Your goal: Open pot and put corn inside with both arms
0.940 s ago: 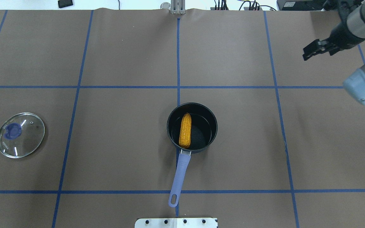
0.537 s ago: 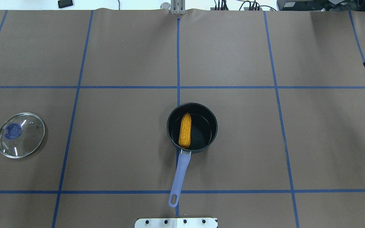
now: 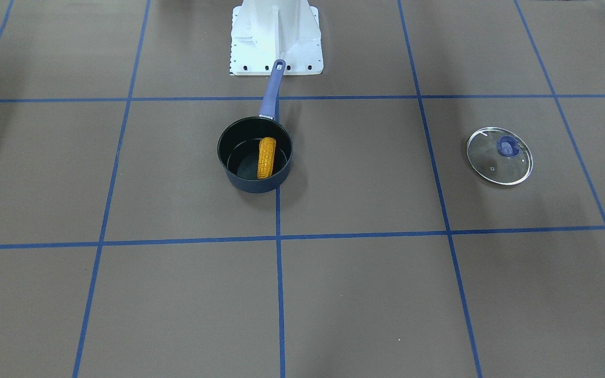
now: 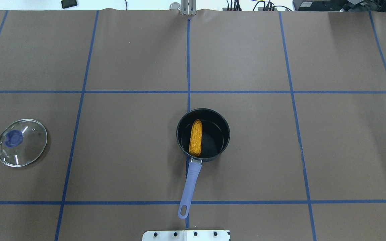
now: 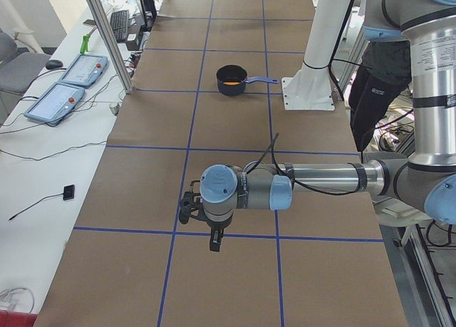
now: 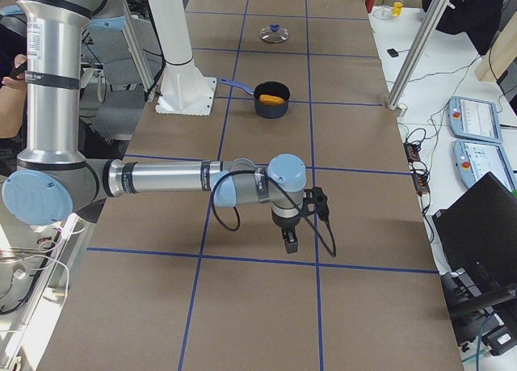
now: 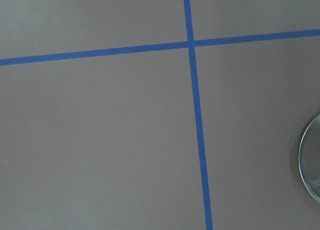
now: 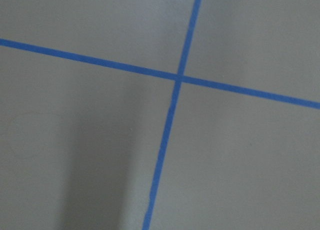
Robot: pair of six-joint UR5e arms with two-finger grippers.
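Observation:
The dark navy pot [image 4: 217,140] stands open at the table's middle, its purple-blue handle [image 4: 191,180] pointing toward the robot base. The orange-yellow corn [image 4: 195,138] lies inside it, against the left wall; it also shows in the front view [image 3: 266,157]. The left gripper [image 5: 213,240] shows only in the exterior left view, far from the pot and pointing down over the table; I cannot tell if it is open or shut. The right gripper [image 6: 289,242] shows in the exterior right view and at the top edge of the exterior left view, likewise far from the pot; I cannot tell its state.
The round glass lid [image 4: 22,143] with a blue knob lies flat at the table's left, and its edge shows in the left wrist view [image 7: 310,165]. The white base pedestal [image 3: 276,37] stands behind the pot handle. Control tablets [image 5: 64,92] lie past the far edge.
The right arm and gripper moved out of the overhead view past its right edge. The pot, corn and lid have not moved.

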